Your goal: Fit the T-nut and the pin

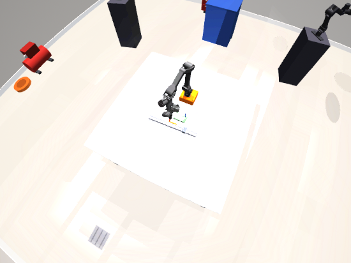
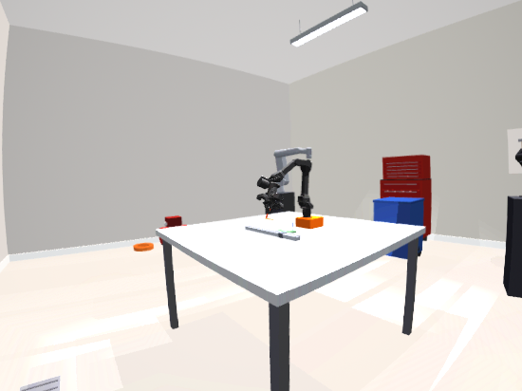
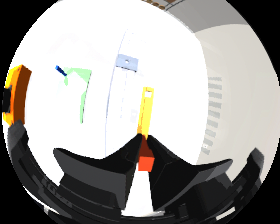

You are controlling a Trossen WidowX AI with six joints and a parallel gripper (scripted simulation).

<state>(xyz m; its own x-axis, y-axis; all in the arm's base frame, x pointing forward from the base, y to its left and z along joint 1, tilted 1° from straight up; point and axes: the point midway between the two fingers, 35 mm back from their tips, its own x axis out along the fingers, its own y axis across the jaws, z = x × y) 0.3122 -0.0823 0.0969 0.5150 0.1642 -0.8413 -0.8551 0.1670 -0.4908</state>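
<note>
My gripper (image 1: 170,117) (image 2: 269,209) (image 3: 144,139) is shut on the orange handle (image 3: 146,163) of the brass T-nut. The yellow nut (image 1: 173,122) (image 2: 270,219) (image 3: 146,112) sticks out sideways from the handle's lower end, pointing toward the bracket's end of the rail. It appears to hang just above the pale aluminum rail (image 1: 159,122) (image 2: 258,230); the exact height is unclear. The bracket (image 1: 184,129) (image 2: 280,234) (image 3: 127,62) sits across the rail. The blue pin (image 1: 185,115) (image 2: 292,225) (image 3: 61,70) stands at the green tray (image 1: 184,119) (image 3: 86,80), whose surface is largely washed out by glare.
The orange base block (image 1: 189,97) (image 2: 309,222) (image 3: 19,95) of the arm stands behind the tray on the white table (image 1: 153,161) (image 2: 285,268). Off the table are a blue bin (image 1: 220,20) (image 2: 399,213) and dark pedestals.
</note>
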